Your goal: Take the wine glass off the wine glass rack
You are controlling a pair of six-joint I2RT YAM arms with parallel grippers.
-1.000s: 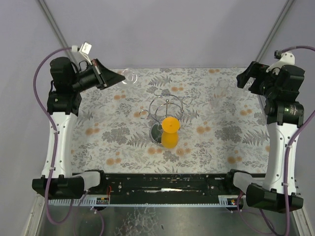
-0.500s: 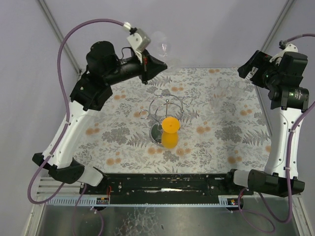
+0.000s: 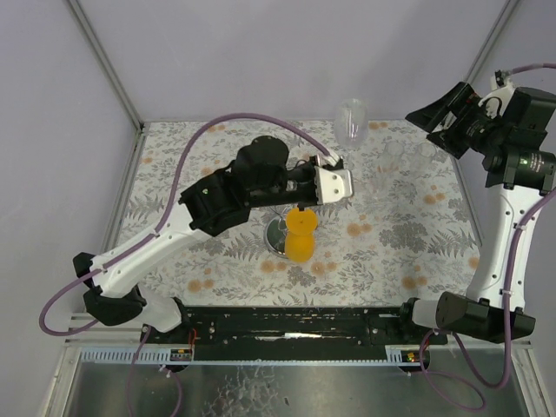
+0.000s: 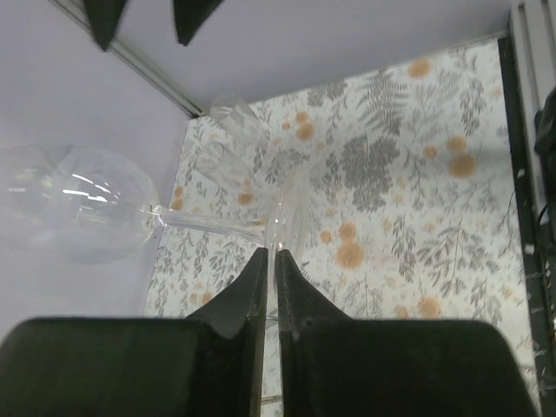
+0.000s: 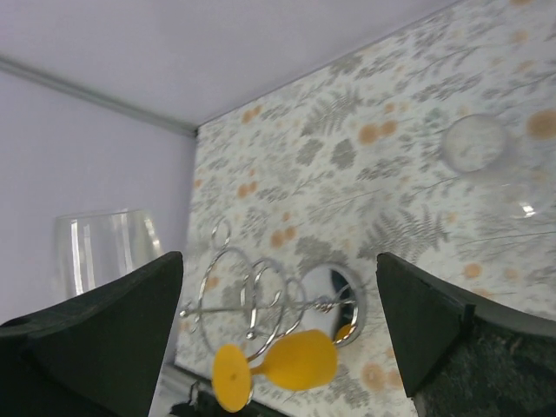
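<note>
1. Pinching the foot of a clear wine glass (image 4: pixel 87 213) between pressed-together fingers, the left hand (image 4: pixel 269 261) holds it in the air, apart from the wine glass rack (image 5: pixel 261 300).
2. An orange wine glass (image 5: pixel 291 365) hangs from the rack, which stands mid-worktop (image 3: pixel 400 234).
3. Right hand (image 5: pixel 278 256) is raised at the far right, fingers spread wide.

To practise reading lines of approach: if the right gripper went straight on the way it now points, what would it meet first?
Probably the wine glass rack, with the orange glass on it, framed between the fingers of the open right gripper. Depth is unclear; the table could come first.
</note>
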